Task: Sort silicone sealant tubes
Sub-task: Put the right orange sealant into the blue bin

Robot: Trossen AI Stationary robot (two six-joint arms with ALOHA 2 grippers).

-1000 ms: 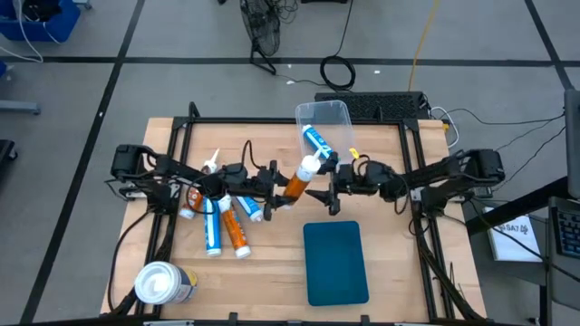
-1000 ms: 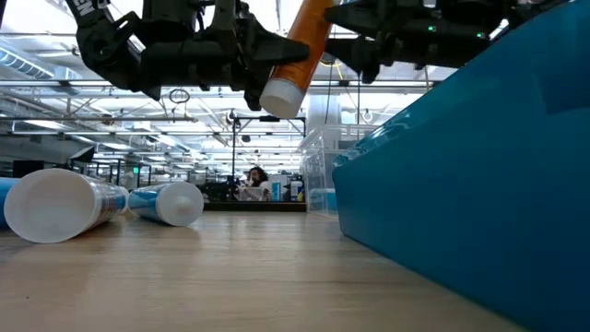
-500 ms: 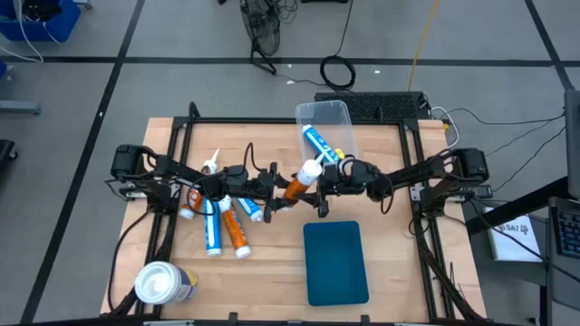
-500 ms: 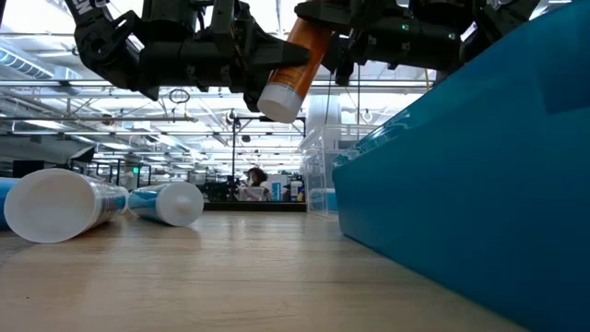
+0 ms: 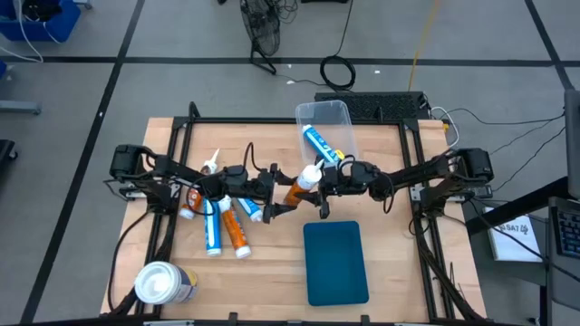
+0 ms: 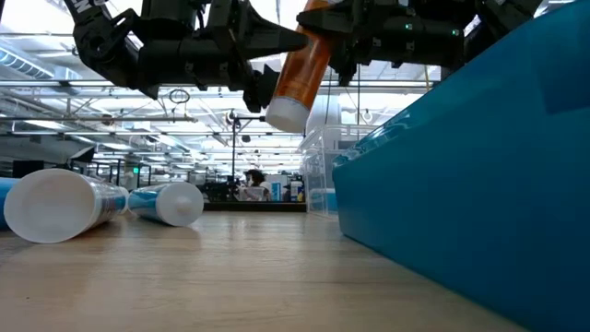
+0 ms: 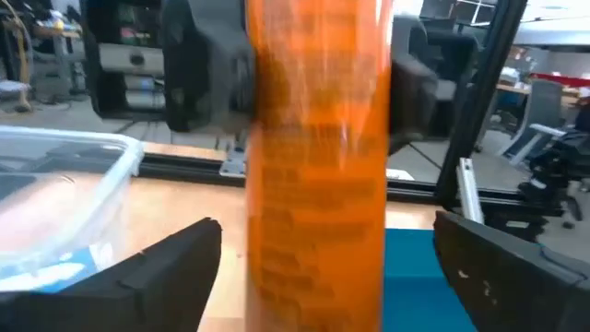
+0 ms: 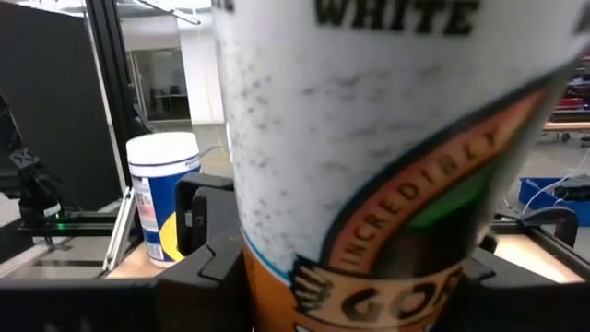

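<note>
An orange silicone sealant tube (image 5: 297,188) hangs tilted above the table's middle. My right gripper (image 5: 317,184) is shut on it from the right. My left gripper (image 5: 283,195) is open; its fingers (image 7: 166,267) stand on either side of the tube's lower part without touching it. One blue-and-white tube (image 5: 317,143) lies in the clear bin (image 5: 337,116). Several more tubes, blue (image 5: 211,231) and orange (image 5: 236,234), lie flat on the table's left part. My right gripper pinches the orange tube's barrel (image 8: 277,254) between its two fingers (image 7: 207,83), where the white label meets the orange, toward the tube's upper end. The fingers come level from the table's right and lie across the tube. The tube is lifted clear and tilted, its round white end (image 6: 288,115) lowest.
A teal tray (image 5: 335,263) lies near the front, right of centre, and fills the right side of the low view (image 6: 479,166). A fat white-topped canister (image 5: 163,282) stands at the front left corner. A black frame (image 5: 272,120) runs around the work area.
My right gripper has gone toward the table's left and shut on the orange tube. My left gripper, which held the tube, has opened and let go. The tube stays in the air and has tipped more upright.
</note>
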